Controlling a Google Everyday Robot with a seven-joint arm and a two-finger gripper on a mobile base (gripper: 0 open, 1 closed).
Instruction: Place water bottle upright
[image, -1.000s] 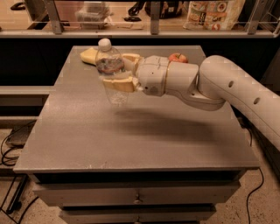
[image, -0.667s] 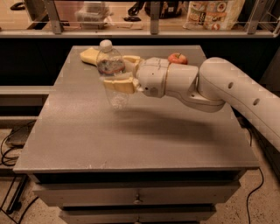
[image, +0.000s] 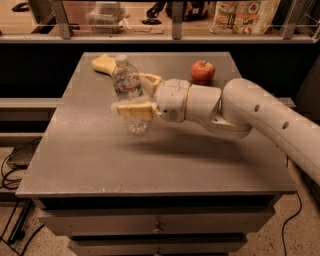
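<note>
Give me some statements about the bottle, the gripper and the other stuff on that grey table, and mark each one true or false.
1. The water bottle stands cap up. True.
2. The gripper hangs open, clear of the bottle. False: it is over the table with a finger on each side of the bottle, closed on it.
3. The apple lies left of the bottle in the picture. False: it lies to the right, near the far edge.
4. The bottle has lost its cap. False: the white cap is on.
5. A yellow object lies behind the bottle. True.
</note>
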